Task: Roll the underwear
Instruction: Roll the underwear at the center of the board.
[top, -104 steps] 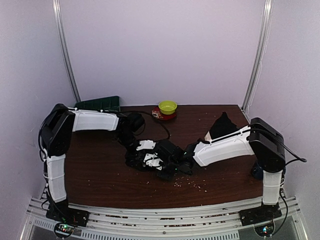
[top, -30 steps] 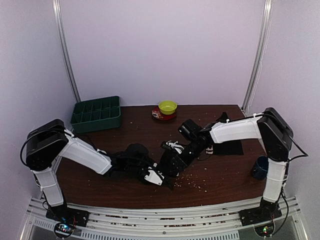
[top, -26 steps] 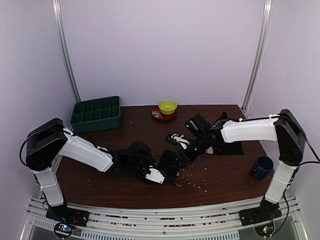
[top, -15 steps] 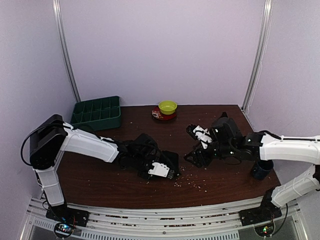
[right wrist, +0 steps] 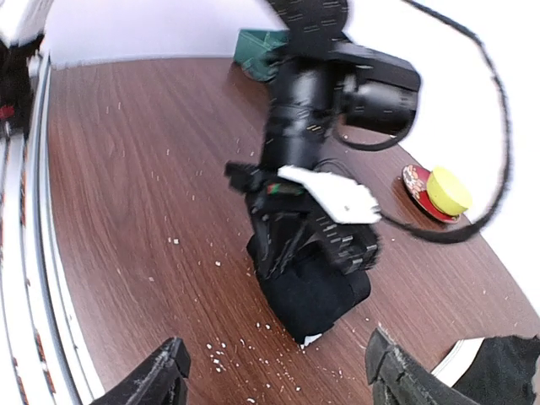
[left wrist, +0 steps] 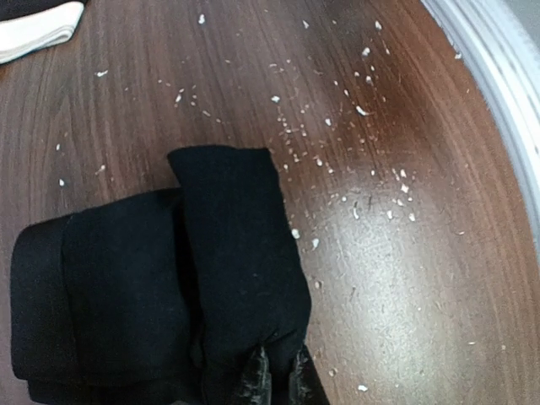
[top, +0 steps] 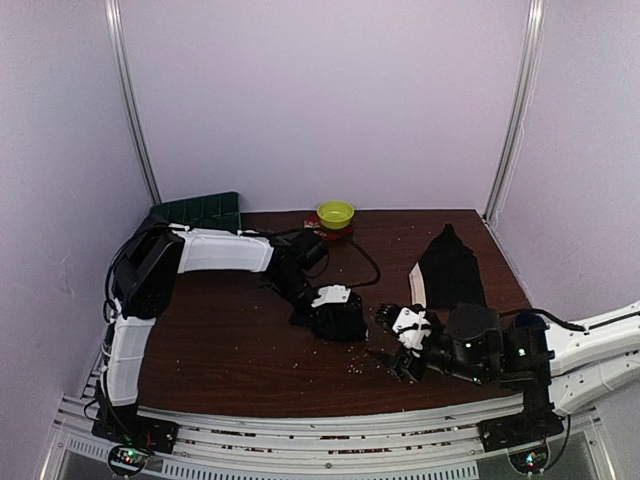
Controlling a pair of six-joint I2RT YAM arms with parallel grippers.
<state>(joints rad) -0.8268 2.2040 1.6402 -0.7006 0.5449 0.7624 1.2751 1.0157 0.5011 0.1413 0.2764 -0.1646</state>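
Observation:
One underwear is a rolled black bundle point(top: 342, 322) on the brown table near its middle, and it also shows in both wrist views point(left wrist: 228, 253) point(right wrist: 319, 297). My left gripper point(top: 330, 303) point(left wrist: 278, 384) point(right wrist: 314, 221) sits on it, shut with its fingertips pinching the fabric. The other underwear point(top: 450, 265) lies flat at the back right, plain black with a white band point(top: 415, 285); its band point(left wrist: 38, 29) shows in the left wrist view. My right gripper point(top: 386, 340) point(right wrist: 278, 375) hovers open at the front, right of the bundle, with nothing between its fingers.
A green compartment tray point(top: 200, 208) point(right wrist: 261, 38) stands at the back left. A yellow-green bowl point(top: 335, 213) point(right wrist: 447, 190) on a red saucer sits at the back centre. White crumbs point(top: 380, 368) are scattered near the table's front edge. Metal rails run along the front.
My right arm drew back from the middle to the front right and its gripper opened wide. My left arm moved its gripper to the bundle, which stayed near the middle.

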